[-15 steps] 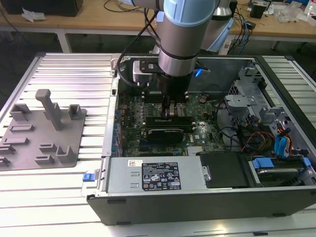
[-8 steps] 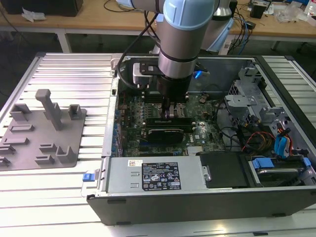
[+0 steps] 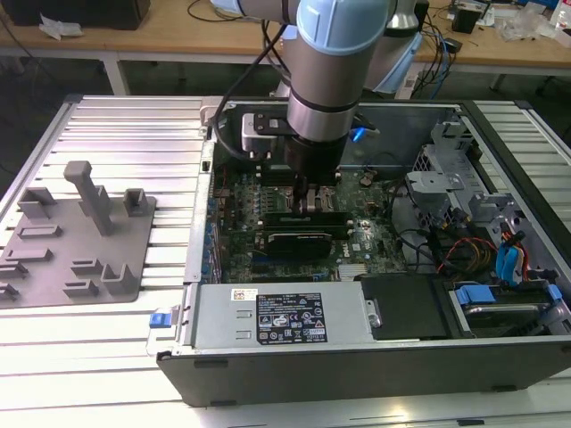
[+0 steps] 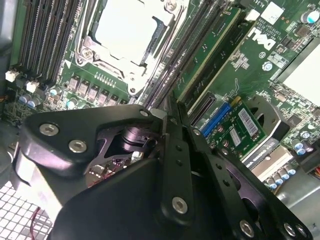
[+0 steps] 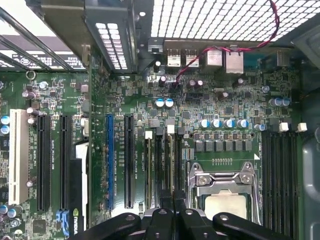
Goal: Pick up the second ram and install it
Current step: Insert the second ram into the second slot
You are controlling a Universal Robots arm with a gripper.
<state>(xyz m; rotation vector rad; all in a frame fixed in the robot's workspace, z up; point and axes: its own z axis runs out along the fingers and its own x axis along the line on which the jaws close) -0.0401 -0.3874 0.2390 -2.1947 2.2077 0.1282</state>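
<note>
The gripper [image 5: 172,197] hangs over the motherboard [image 5: 220,107], fingers [image 5: 165,196] pressed together above the memory slots [image 5: 162,167], processor socket [image 5: 223,185] just beside.

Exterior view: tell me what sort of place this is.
Probably a robotics lab or test bench. An opened computer case lies on a ribbed metal table, a grey holder tray sits beside it, and cluttered workbenches with cables stand behind.
</note>
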